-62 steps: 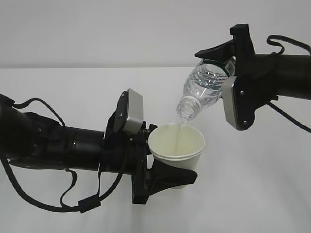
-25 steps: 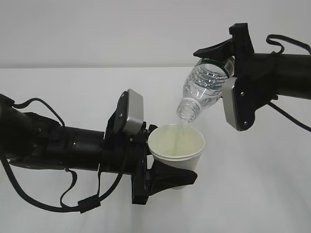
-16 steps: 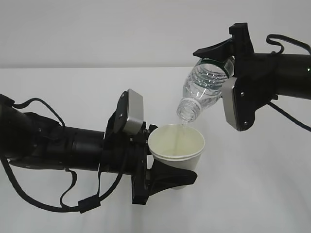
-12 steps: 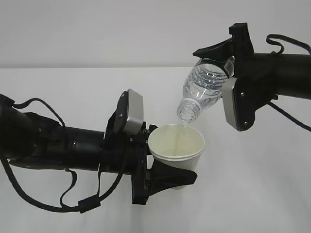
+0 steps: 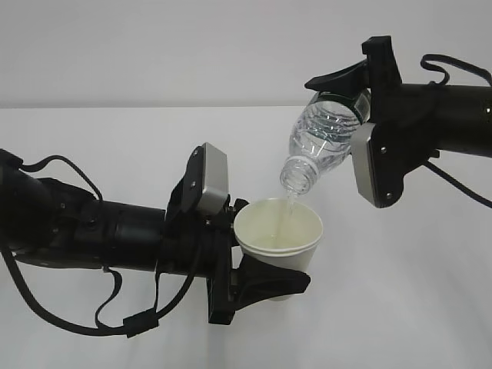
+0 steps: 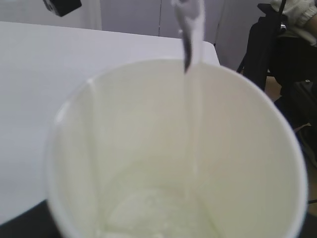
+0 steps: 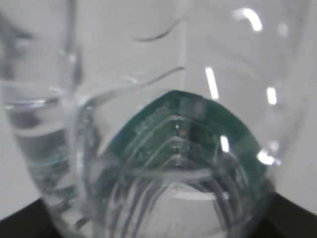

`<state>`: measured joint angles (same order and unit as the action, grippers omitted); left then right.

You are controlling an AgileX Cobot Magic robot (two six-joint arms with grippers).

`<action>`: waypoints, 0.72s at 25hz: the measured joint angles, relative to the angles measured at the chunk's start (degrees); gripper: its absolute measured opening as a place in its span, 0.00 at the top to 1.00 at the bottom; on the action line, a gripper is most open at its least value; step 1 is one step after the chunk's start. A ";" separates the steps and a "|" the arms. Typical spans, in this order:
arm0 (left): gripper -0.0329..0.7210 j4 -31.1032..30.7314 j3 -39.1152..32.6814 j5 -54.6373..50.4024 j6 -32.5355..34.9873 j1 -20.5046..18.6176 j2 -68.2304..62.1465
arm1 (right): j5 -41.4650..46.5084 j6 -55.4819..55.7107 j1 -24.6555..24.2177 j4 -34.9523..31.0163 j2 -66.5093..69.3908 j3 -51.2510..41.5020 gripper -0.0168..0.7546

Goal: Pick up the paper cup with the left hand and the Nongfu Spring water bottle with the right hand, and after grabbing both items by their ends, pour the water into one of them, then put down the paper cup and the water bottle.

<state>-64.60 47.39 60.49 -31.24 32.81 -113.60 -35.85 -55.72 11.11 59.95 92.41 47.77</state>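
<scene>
White table [image 5: 430, 307]; unreadable green bottle label [image 7: 178, 129]

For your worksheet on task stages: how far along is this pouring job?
Done: the left end effector holds the paper cup, the right end effector the tilted water bottle. In hand: water streams into the cup. Left: righting the bottle and setting both down.

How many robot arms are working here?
2. The left arm reaches in low from the left, holding the cup; the right arm comes from the upper right, tipping the bottle.
</scene>
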 joint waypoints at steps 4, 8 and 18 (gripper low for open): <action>0.32 -0.10 0.00 0.00 0.00 0.00 0.00 | 0.00 0.00 0.00 0.00 0.00 0.00 0.34; 0.32 -0.12 0.00 0.00 -0.02 0.00 0.00 | -0.05 -0.27 0.00 0.00 0.00 0.50 0.34; 0.32 -0.54 0.00 0.00 -0.12 1.62 0.00 | -0.19 -0.31 0.00 0.00 0.00 0.61 0.34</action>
<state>-65.14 47.39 60.49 -31.35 34.43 -113.60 -36.04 -56.03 11.11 59.95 92.41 48.38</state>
